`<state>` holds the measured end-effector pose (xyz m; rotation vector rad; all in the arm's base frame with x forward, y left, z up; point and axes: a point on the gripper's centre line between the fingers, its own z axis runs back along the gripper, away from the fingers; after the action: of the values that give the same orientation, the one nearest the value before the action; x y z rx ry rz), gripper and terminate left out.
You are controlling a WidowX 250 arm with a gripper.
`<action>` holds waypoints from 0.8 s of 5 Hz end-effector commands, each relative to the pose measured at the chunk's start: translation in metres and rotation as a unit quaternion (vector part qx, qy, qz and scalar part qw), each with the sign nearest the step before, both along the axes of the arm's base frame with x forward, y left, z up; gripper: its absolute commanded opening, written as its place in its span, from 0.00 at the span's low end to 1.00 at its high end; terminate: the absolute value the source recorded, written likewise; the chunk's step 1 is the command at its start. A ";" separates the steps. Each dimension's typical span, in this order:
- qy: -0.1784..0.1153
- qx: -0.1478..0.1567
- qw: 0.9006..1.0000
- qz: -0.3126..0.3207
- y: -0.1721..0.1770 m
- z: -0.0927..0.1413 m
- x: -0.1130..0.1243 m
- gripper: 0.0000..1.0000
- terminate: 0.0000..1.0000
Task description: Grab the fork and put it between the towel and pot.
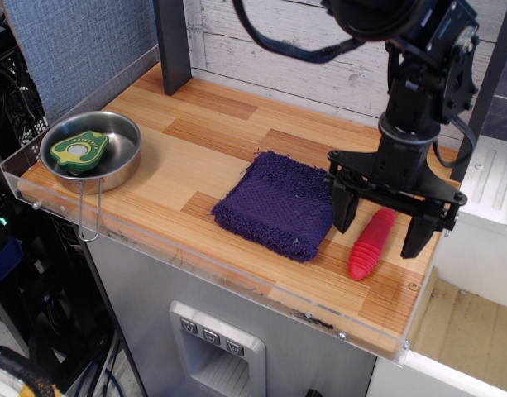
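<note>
The fork with the thick ribbed red handle (369, 245) lies flat on the light wooden tabletop (203, 141), near its right front corner and just beside the right edge of the towel. Only the red handle shows; the metal head is hidden behind the gripper. The black robot gripper (377, 220) hangs straight over the fork with its two dark fingers (344, 207) spread wide apart, one on each side of the handle's upper part. The left finger stands between the towel's edge and the handle, the right finger stands beyond the handle toward the table's right edge. Neither finger is seen touching the handle, and whether the tips reach the tabletop cannot be told. Above the fingers the black arm (418, 91) rises to the top of the view, with a dark cable looping beside it.

The square dark purple-blue terry towel (278, 203) lies flat in the middle of the table, turned at an angle. Well apart from it, at the table's left front corner, sits the shallow round stainless-steel pot (121, 161), its thin wire handle hanging over the front edge. Inside the pot rests a green-and-yellow avocado-shaped toy (79, 150). A white-washed plank wall (278, 50) stands behind the table.
</note>
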<state>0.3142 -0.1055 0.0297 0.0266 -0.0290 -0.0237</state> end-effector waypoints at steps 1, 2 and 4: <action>0.009 -0.001 1.000 -0.002 -0.004 -0.014 0.004 1.00 0.00; 0.013 0.002 1.000 -0.008 -0.007 -0.023 0.006 1.00 0.00; 0.002 0.012 1.000 -0.026 -0.010 -0.017 0.007 0.00 0.00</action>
<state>0.3200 -0.1138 0.0062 0.0564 -0.0012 -0.0690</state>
